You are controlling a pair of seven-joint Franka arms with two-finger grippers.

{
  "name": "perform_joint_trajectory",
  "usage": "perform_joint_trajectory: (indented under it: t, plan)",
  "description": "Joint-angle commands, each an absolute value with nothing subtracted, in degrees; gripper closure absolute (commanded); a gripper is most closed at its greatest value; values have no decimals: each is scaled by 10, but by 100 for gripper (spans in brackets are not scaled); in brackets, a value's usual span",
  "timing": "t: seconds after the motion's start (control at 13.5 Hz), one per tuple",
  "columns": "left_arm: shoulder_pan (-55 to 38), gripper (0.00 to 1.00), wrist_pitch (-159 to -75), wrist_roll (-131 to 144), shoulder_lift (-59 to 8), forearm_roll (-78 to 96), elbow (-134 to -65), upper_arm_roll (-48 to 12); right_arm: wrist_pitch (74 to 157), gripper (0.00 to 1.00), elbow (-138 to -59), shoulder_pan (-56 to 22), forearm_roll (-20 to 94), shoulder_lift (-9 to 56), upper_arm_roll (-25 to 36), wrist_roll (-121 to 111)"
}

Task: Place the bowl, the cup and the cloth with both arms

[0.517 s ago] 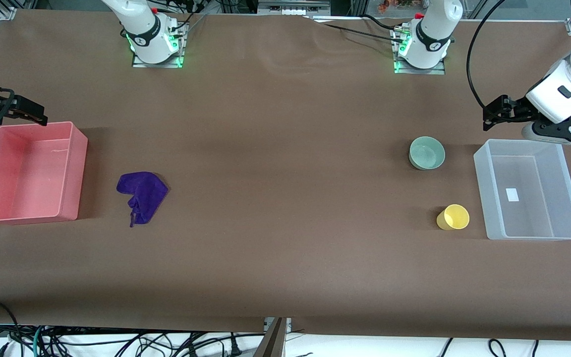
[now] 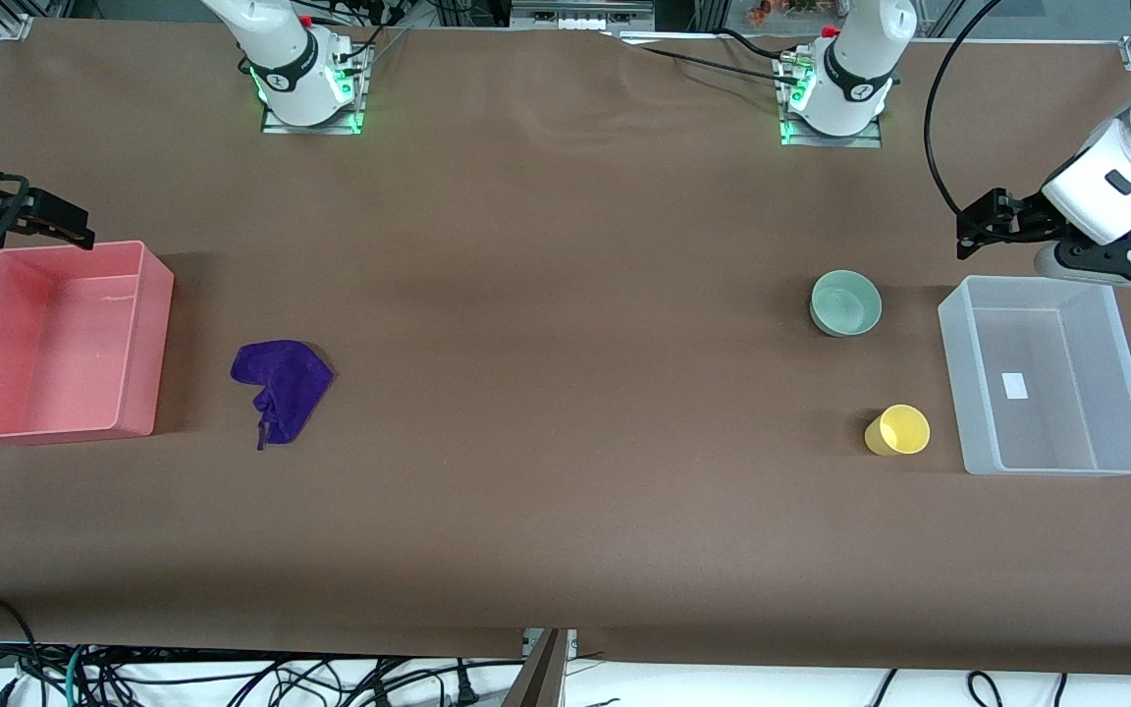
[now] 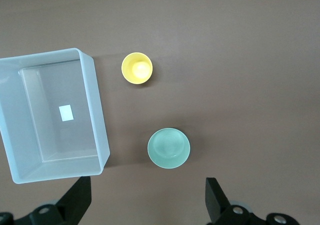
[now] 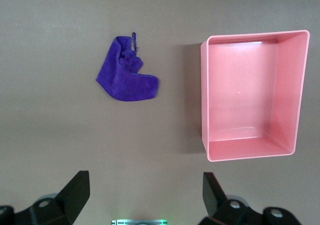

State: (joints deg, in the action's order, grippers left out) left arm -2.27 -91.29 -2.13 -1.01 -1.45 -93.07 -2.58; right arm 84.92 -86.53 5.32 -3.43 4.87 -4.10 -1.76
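Note:
The mint-green bowl (image 2: 846,302) stands upright on the table near the left arm's end, and also shows in the left wrist view (image 3: 169,148). The yellow cup (image 2: 897,430) stands nearer the front camera than the bowl, and the left wrist view shows it too (image 3: 137,68). The purple cloth (image 2: 280,386) lies crumpled near the right arm's end; it also shows in the right wrist view (image 4: 127,77). My left gripper (image 2: 968,231) hangs open and empty in the air (image 3: 147,197), above the table by the clear bin. My right gripper (image 2: 75,228) hangs open and empty (image 4: 145,192), above the pink bin's rim.
A clear plastic bin (image 2: 952,339) stands empty beside the bowl and cup at the left arm's end. A pink bin (image 2: 155,334) stands empty beside the cloth at the right arm's end. Brown table surface lies between the two groups.

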Motion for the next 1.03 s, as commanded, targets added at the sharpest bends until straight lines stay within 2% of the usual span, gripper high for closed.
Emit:
perform_joint_trajectory:
  t: [0.0,0.52,0.96]
  plan:
    - [-25,0,-913,-18,-6,-1,-934,-20,847,0,-853,53,-33,54,-45,-7]
    - [-23,0,-908,-19,-21,-7,-934,-20,848,0,-853,52,-33,54,-46,-8]
    - [-24,0,-872,-22,-23,-2,-935,-23,848,0,-853,52,-33,54,-46,-7]
